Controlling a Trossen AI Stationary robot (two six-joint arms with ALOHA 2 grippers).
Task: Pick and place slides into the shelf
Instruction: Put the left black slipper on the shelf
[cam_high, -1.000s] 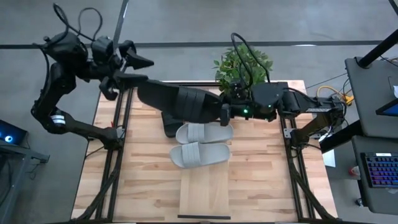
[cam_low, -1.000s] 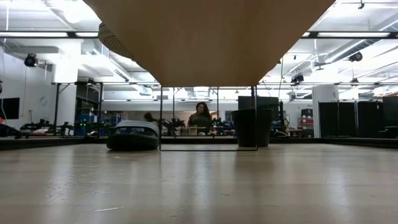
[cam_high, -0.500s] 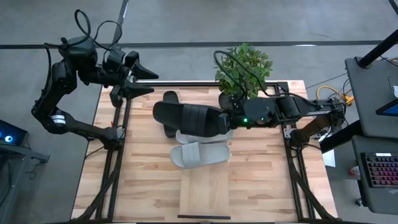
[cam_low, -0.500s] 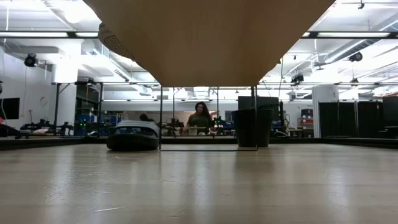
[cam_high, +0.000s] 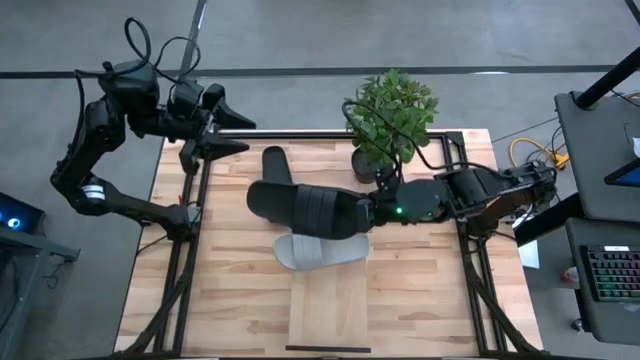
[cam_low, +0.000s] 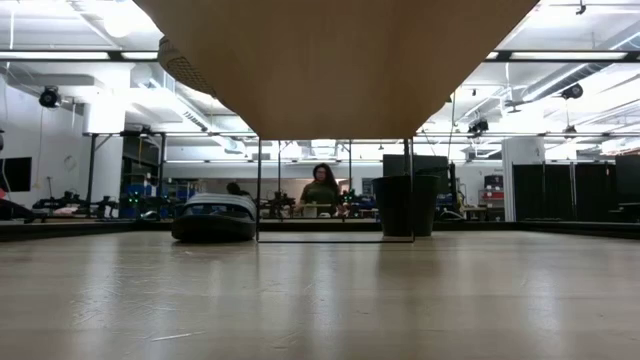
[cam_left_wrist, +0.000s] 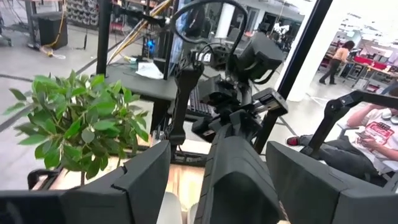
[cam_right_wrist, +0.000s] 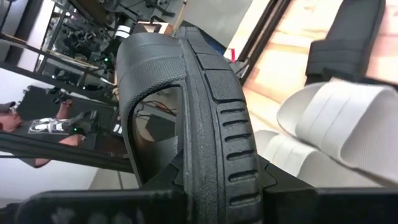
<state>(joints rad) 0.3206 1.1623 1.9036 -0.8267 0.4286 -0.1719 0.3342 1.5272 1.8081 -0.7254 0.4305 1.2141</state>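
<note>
Black slide (cam_high: 305, 207) in right claw (cam_high: 368, 208), now nearer grey slide (cam_high: 322, 250).

A matte black slide (cam_high: 305, 207) with a ribbed sole and a second black slide (cam_high: 273, 166) contrast with the pale grey slide (cam_high: 320, 250), the pale wood shelf (cam_high: 329, 315), the tan plank table (cam_high: 230, 280) and a green plant (cam_high: 392, 108).

Matte ribbed black slide (cam_right_wrist: 205, 118), pale wood table (cam_high: 240, 290)
</note>
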